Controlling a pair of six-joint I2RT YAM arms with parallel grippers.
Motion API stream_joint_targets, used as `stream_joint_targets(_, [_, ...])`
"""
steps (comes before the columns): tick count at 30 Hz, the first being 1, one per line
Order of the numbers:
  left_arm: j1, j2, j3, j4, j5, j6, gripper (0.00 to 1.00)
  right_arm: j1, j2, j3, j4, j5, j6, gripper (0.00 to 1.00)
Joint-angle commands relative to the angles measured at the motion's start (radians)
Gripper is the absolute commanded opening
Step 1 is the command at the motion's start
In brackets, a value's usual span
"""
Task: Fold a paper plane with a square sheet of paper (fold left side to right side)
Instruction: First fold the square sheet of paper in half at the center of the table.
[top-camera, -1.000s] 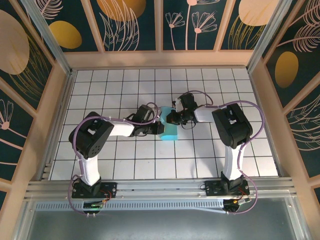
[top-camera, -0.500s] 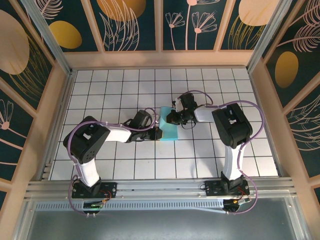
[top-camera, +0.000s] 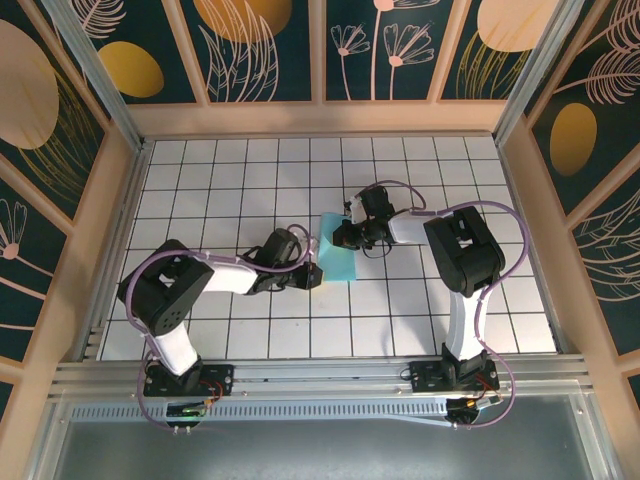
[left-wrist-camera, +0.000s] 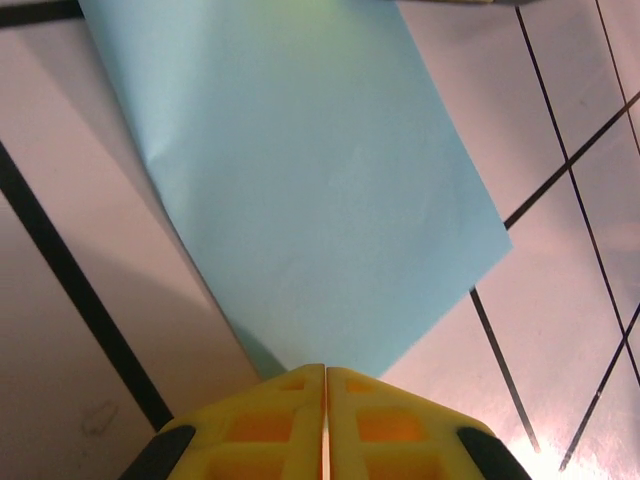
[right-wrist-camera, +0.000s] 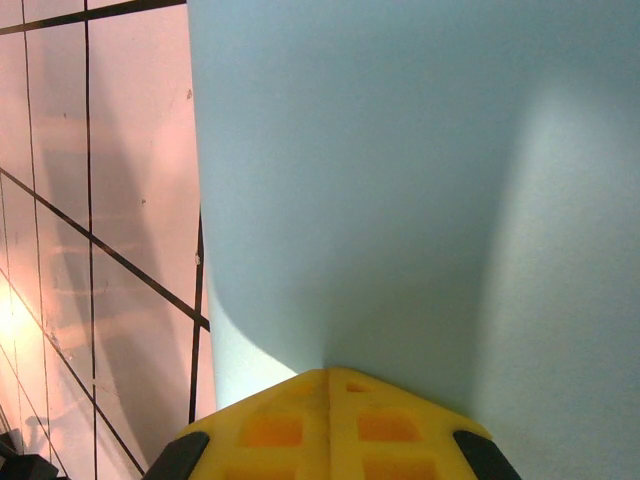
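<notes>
Partly covering the square sheet of paper (top-camera: 341, 264), left hand (top-camera: 316, 275) and right hand (top-camera: 339, 238) sit clenched, any grip unclear.

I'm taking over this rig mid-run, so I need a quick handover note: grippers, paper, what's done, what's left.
Left gripper: shut, tips at the near left corner of the square sheet of paper; a pinch can't be confirmed.
Right gripper: shut, tips on the sheet's far part.
Paper: lies flat as a narrow rectangle between the two grippers.
Done: apparently the left-to-right half fold.
Left: all the plane folds; no dart shape yet.
</notes>
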Motion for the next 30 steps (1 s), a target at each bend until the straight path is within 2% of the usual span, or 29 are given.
stream_joint_targets(1, [-0.020, -0.006, -0.056, -0.187, 0.040, 0.011, 0.10, -0.007, 0.060, -0.009, -0.082, 0.094, -0.028, 0.00])
stream_joint_targets(5, [-0.018, -0.033, -0.055, -0.189, 0.035, 0.006, 0.10, -0.003, 0.056, -0.006, -0.085, 0.092, -0.032, 0.00])
stream_joint_targets(10, [-0.011, -0.163, -0.019, -0.193, 0.018, -0.012, 0.08, 0.000, 0.048, -0.009, -0.082, 0.088, -0.034, 0.00])
stream_joint_targets(15, [0.046, -0.230, 0.044, -0.188, 0.024, -0.043, 0.06, 0.003, 0.035, -0.009, -0.082, 0.090, -0.035, 0.00])
stream_joint_targets(20, [0.095, -0.119, 0.136, -0.200, 0.035, -0.026, 0.04, 0.004, 0.032, -0.011, -0.080, 0.092, -0.036, 0.00])
stream_joint_targets(25, [0.094, 0.047, 0.235, -0.215, 0.057, 0.010, 0.02, 0.008, 0.032, -0.014, -0.075, 0.094, -0.038, 0.00])
stream_joint_targets(30, [0.076, 0.137, 0.287, -0.211, 0.069, 0.023, 0.01, 0.013, 0.036, -0.018, -0.069, 0.093, -0.036, 0.00])
